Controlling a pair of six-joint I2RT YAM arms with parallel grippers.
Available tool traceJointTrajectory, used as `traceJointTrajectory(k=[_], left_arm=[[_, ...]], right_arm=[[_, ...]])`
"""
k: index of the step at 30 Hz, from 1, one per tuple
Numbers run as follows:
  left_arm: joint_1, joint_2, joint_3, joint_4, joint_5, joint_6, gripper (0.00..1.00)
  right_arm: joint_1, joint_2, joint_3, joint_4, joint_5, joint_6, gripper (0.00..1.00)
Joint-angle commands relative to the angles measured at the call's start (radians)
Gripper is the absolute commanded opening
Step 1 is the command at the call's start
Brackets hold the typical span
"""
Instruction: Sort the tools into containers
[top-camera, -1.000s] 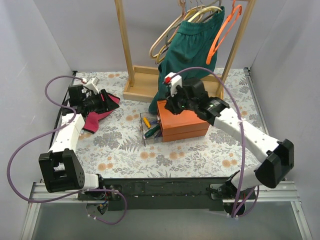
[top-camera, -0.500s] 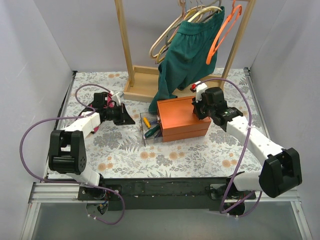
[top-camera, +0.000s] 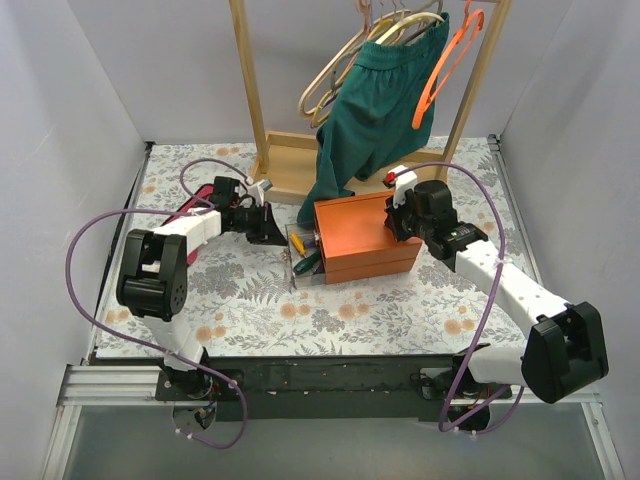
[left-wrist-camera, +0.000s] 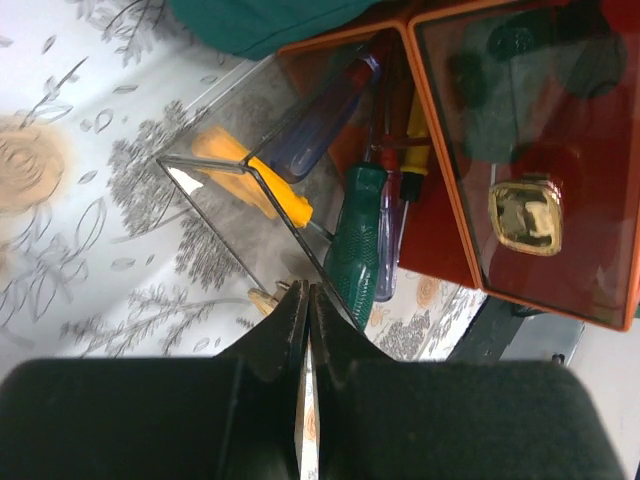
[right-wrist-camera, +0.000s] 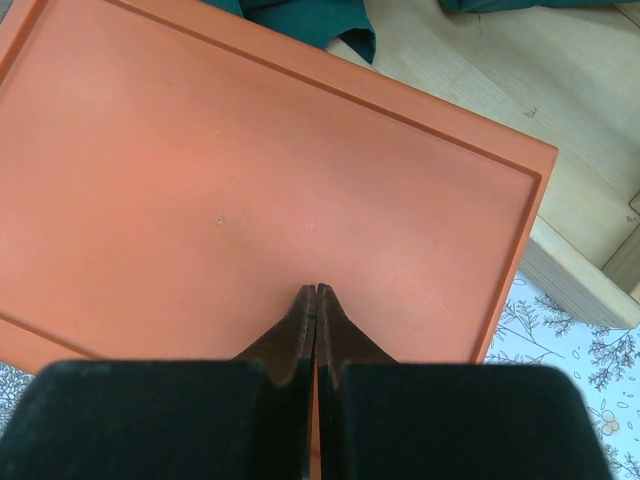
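Sorting looks well along, by my read: every screwdriver I can find lies in the clear plastic drawer (left-wrist-camera: 205, 163), which is pulled out of the left end of the orange box (right-wrist-camera: 250, 180).

Count them. A yellow-handled screwdriver (left-wrist-camera: 252, 178), a blue-handled screwdriver (left-wrist-camera: 318, 132), a green-handled screwdriver (left-wrist-camera: 355, 245) and a slim yellow-handled screwdriver (left-wrist-camera: 418, 150) with red at its collar. That's four sure; a pale shaft or handle under the green one may be a fifth, too crowded to tell. Containers: two. The second drawer is shut, a brass knob on its clear front.

The left tool (left-wrist-camera: 305, 305) has its jaws pressed together on nothing, tips just beside the clear drawer's near wall. The right tool (right-wrist-camera: 316, 292) is likewise pinched together and empty, over the orange box's near edge; resting on it or hovering, I cannot tell.

My judgement is that the orange box is next. Its open drawer has yet to be shut, so one tool would have to push it in while the other keeps the box steady.
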Motion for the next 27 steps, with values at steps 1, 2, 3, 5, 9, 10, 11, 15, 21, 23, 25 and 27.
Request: traceJointTrajectory(k=[1, 2, 3, 5, 9, 10, 11, 15, 21, 23, 25, 27], left_arm=[[-0.055, 0.045, 0.086, 0.012, 0.034, 0.012, 0.0], [-0.059, 0.056, 0.097, 0.009, 0.037, 0.011, 0.0], [-0.065, 0.065, 0.107, 0.011, 0.045, 0.009, 0.0], [-0.081, 0.096, 0.138, 0.009, 0.061, 0.002, 0.0], [-0.099, 0.139, 0.17, 0.021, 0.12, -0.009, 0.0], [-0.105, 0.15, 0.17, 0.046, 0.14, -0.006, 0.0], [-0.11, 0.154, 0.167, 0.06, 0.158, -0.003, 0.0], [-0.119, 0.188, 0.167, 0.133, 0.265, -0.038, 0.05], [-0.139, 0.226, 0.169, 0.242, 0.312, -0.1, 0.06], [-0.148, 0.228, 0.16, 0.293, 0.328, -0.127, 0.07], [-0.154, 0.227, 0.129, 0.369, 0.336, -0.159, 0.07], [-0.162, 0.234, 0.115, 0.399, 0.344, -0.179, 0.07]], right_arm=[[-0.008, 0.004, -0.05, -0.074, -0.027, 0.034, 0.01], [-0.01, 0.002, -0.056, -0.077, -0.033, 0.035, 0.01], [-0.01, 0.001, -0.061, -0.075, -0.035, 0.038, 0.01], [-0.013, -0.002, -0.074, -0.077, -0.039, 0.049, 0.01], [-0.014, -0.008, -0.088, -0.081, -0.044, 0.054, 0.01], [-0.017, -0.007, -0.088, -0.082, -0.044, 0.057, 0.01], [-0.02, -0.005, -0.09, -0.082, -0.045, 0.06, 0.01], [-0.022, 0.008, -0.084, -0.083, -0.047, 0.066, 0.01], [-0.03, 0.039, -0.067, -0.08, -0.048, 0.066, 0.01], [-0.031, 0.047, -0.061, -0.082, -0.047, 0.063, 0.01], [-0.031, 0.05, -0.059, -0.086, -0.044, 0.063, 0.01], [-0.033, 0.054, -0.057, -0.089, -0.041, 0.061, 0.01]])
